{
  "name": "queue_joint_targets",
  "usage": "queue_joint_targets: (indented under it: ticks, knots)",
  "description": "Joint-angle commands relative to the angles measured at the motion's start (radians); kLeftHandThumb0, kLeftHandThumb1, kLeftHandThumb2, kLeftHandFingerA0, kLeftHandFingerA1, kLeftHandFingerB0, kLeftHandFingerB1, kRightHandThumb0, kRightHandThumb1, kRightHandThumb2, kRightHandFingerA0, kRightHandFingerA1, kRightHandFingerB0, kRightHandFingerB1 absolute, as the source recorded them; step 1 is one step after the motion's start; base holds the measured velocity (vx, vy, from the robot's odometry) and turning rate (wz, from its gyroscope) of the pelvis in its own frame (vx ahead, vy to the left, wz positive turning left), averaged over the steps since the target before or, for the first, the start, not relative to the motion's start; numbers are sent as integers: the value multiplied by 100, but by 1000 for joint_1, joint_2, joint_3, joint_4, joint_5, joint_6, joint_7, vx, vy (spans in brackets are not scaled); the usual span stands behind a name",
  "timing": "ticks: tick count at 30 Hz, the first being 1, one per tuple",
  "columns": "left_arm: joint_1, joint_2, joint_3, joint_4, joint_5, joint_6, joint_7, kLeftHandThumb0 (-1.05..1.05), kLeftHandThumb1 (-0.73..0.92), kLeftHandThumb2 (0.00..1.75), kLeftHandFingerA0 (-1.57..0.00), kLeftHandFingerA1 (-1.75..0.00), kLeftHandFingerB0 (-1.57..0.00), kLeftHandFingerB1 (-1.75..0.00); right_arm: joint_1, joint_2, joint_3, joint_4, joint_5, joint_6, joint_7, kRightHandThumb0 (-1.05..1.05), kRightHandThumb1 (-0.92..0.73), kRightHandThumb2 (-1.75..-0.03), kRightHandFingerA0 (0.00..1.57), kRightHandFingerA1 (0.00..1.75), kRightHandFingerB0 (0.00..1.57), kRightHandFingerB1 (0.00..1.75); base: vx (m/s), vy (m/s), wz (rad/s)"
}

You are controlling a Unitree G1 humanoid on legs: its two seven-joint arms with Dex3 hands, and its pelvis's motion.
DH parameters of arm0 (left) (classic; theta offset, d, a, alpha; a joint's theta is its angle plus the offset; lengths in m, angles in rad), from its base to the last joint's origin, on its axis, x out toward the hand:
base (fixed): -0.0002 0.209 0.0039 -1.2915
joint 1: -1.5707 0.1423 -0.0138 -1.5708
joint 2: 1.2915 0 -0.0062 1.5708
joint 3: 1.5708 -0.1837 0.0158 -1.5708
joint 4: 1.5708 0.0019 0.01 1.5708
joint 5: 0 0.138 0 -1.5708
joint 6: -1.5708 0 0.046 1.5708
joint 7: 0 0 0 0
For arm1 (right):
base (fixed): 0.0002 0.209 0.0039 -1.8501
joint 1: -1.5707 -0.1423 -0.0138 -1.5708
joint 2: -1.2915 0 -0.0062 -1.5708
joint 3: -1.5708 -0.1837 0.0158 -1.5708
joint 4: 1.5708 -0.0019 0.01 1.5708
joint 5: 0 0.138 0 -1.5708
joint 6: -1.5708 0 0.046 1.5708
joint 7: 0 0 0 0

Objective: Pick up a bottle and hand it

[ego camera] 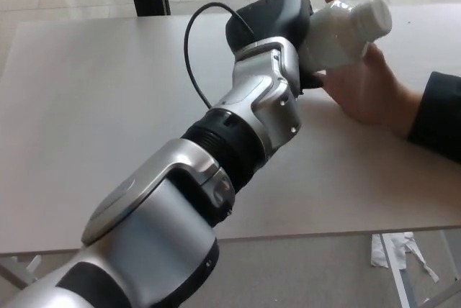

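The left hand point(277, 24) is closed around the bottle point(344, 29) and holds it above the white table point(86, 106), tilted, with the cap toward the right. The bottle is white and round, with a wide flat cap. It lies against the person's open hand point(367, 85). The right hand is not visible.

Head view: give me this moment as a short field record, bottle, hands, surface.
bottle: white bottle, tilted, cap toward picture right
left hand: left hand shut on the bottle, arm stretched across the table
right hand: not in view
person: open hand under and behind the bottle; contact unclear
surface: pale table
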State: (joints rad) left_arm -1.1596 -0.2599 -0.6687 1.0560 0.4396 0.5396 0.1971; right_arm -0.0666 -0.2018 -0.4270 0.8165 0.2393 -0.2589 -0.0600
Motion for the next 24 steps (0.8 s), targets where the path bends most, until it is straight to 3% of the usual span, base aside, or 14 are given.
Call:
queue_joint_targets:
  ticks: [1, 5, 6, 7, 8, 11, 15, 16, 17, 18, 19, 21, 22, 24]
  knots:
    - [-69, -60, -191, 111, 179, 1, -156, -15, 53, 57, -80, -164, -67, -74, -11, 17, 6, -101, 28, 97, 0, -105, -45, -86, 157, 138, 32, 139, 0, 0, 0]
    - [-84, -60, -253, 145, 195, 1, -189, -26, 56, 57, -79, -163, -69, -71, 4, 29, 3, -146, 46, 145, 11, -105, -43, -85, 157, 130, 35, 138, 0, 0, 0]
    - [-88, -64, -263, 152, 201, -2, -191, -30, 58, 59, -82, -161, -65, -67, 7, 30, 1, -149, 45, 142, 8, -86, -37, -116, 157, 161, 49, 112, 0, 0, 0]
    - [-95, -66, -266, 153, 197, -1, -188, -28, 57, 57, -83, -166, -63, -68, 16, 23, 20, -157, 15, 143, 3, -39, 0, -89, 150, 134, 51, 89, 0, 0, 0]
    - [-101, -61, -277, 156, 203, -10, -190, -25, 57, 57, -83, -166, -65, -69, 12, 32, 6, -161, 46, 159, 13, -105, -44, -84, 132, 115, 29, 137, 0, 0, 0]
    - [-104, -65, -246, 153, 179, -2, -177, -30, 56, 56, -80, -168, -61, -67, 12, 36, 6, -159, 31, 148, -9, -88, -39, -117, 157, 161, 46, 111, 0, 0, 0]
    - [-101, -64, -244, 152, 197, -2, -175, -35, 56, 57, -81, -169, -62, -70, 22, 35, -1, -181, 52, 183, 13, -105, -28, -108, 155, 130, 45, 114, 0, 0, 0]
    - [-100, -66, -229, 150, 191, -2, -167, -34, 56, 57, -80, -170, -61, -69, 28, 33, 4, -186, 43, 179, 11, -89, -42, -118, 157, 142, 46, 110, 0, 0, 0]
    - [-101, -66, -224, 150, 191, -4, -168, -34, 55, 56, -80, -170, -62, -71, 29, 34, 5, -183, 38, 172, 9, -39, 1, -89, 150, 135, 51, 88, 0, 0, 0]
    - [-101, -67, -217, 150, 191, -5, -168, -32, 54, 56, -80, -171, -64, -69, 27, 34, 6, -178, 34, 167, 4, -105, -44, -87, 135, 118, 26, 142, 0, 0, 0]
    - [-102, -67, -212, 151, 192, -10, -169, -31, 54, 55, -79, -171, -65, -68, 23, 36, 4, -173, 34, 163, -4, -89, -41, -119, 157, 150, 48, 113, 0, 0, 0]
    - [-103, -69, -206, 153, 201, -12, -172, -33, 55, 55, -77, -172, -65, -71, 21, 39, -1, -175, 40, 164, -4, -105, -45, -85, 157, 129, 31, 137, 0, 0, 0]
    - [-100, -72, -198, 153, 200, -8, -167, -32, 56, 56, -79, -169, -64, -69, 23, 34, 5, -173, 27, 162, -10, -94, -42, -120, 157, 160, 43, 112, 0, 0, 0]
    - [-82, -77, -151, 140, 173, -7, -135, -29, 55, 57, -79, -166, -64, -66, 18, 37, 0, -173, 29, 182, -33, -87, -36, -116, 157, 171, 49, 113, 0, 0, 0]
